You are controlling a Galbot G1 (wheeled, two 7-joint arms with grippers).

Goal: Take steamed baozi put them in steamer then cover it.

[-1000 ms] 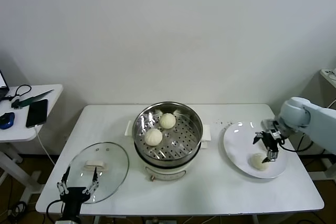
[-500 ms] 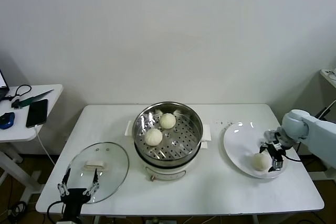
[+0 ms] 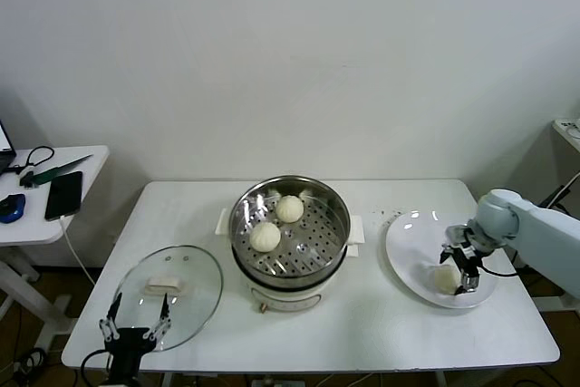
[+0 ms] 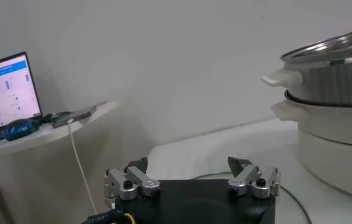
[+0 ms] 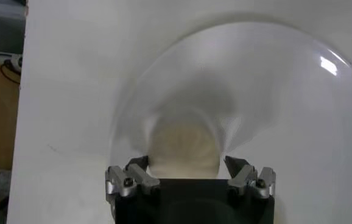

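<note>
I have the right gripper (image 3: 459,268) down over the flat white plate (image 3: 410,233) on the right of the white table (image 3: 381,324), its jaws spread wide on either side of a small round cream-white steamed baozi (image 5: 184,145) and not yet pressing it. So I judge this the pick-up of the third bun: two smooth domed buns (image 3: 277,222) already sit on the perforated insert of the large shiny steel steamer (image 3: 290,228) at mid-table. Next I need to shut the jaws gently enough not to crush the soft dough, lift, and carry it across to the pot.

The right arm reaches in from the table's right edge, its forearm angled down to the plate.

The left gripper (image 3: 134,325) waits with jaws apart at the near left edge, just beside the round clear glass cover (image 3: 181,283) lying flat on the table, its white handle up, well apart from the steamer.
</note>
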